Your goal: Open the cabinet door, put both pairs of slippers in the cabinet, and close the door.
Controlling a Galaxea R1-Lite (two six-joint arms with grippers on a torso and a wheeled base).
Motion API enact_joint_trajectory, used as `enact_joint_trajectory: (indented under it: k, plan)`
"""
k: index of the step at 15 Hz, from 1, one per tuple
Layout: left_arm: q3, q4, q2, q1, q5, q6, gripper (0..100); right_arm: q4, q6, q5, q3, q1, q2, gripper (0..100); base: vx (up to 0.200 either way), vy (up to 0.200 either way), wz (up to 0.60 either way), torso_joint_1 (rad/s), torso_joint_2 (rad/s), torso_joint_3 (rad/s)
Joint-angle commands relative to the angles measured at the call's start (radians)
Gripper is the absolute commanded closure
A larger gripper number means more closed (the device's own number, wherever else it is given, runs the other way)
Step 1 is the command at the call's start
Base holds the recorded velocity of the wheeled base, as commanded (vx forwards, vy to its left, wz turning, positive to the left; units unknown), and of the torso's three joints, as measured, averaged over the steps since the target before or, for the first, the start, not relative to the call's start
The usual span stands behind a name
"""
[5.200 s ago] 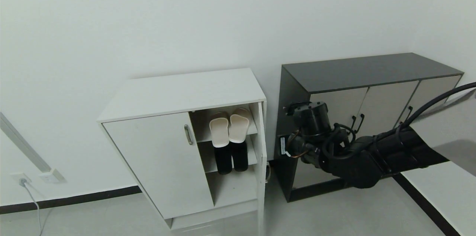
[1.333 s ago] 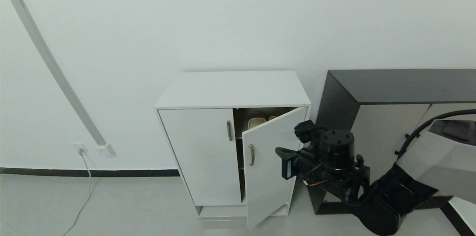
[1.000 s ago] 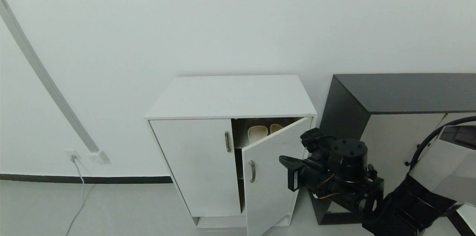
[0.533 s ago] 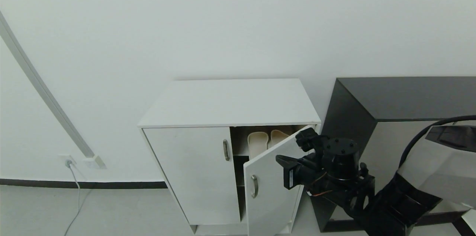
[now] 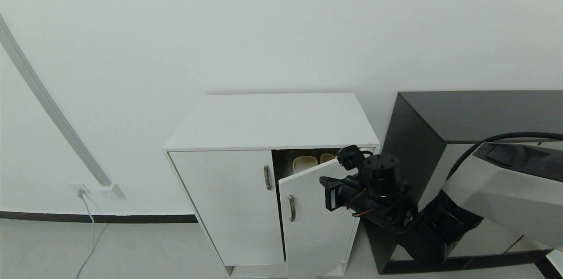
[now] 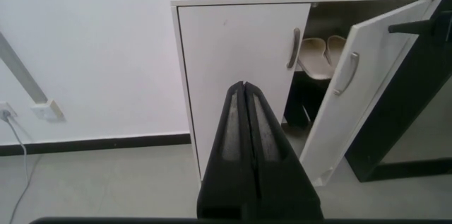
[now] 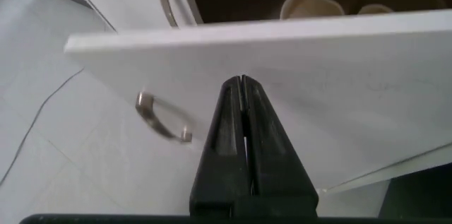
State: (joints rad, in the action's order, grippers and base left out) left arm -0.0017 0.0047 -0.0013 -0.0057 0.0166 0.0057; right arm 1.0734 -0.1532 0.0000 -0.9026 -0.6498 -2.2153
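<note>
Slippers (image 6: pixel 319 51), a cream pair, lie side by side on the upper shelf inside the white cabinet (image 5: pixel 272 120). They are beyond the fingers of the right gripper (image 7: pixel 242 81) and behind the half-open right door (image 7: pixel 339 75). The left wrist view looks past that door's free edge to a dark shape on the shelf beneath them, too dim to name. The head view catches just their ends above the door's top edge. The right fingers are pressed together and empty, tips at the door's outer face, though contact cannot be told. The door handle (image 7: pixel 162 118) sits off to one side of them. The left gripper (image 6: pixel 244 88), fingers likewise closed on nothing, hangs well short of the closed left door (image 6: pixel 240 47). A dark cabinet (image 5: pixel 462 111) stands just beside the white one.
</note>
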Motion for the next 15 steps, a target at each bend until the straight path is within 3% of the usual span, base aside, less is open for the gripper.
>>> enact_joint_trajectory:
  k: [1,15]
  plan:
    - [0.0,0.0,0.001,0.0,0.0,0.0,100,-0.016,0.0,0.0,-0.062,0.012,-0.038,100,0.0,0.0,0.0,0.0,0.0,0.0]
    - [0.0,0.0,0.001,0.0,0.0,0.0,100,-0.144,0.0,-0.002,-0.282,0.064,-0.113,100,0.0,0.0,0.0,0.0,0.0,0.0]
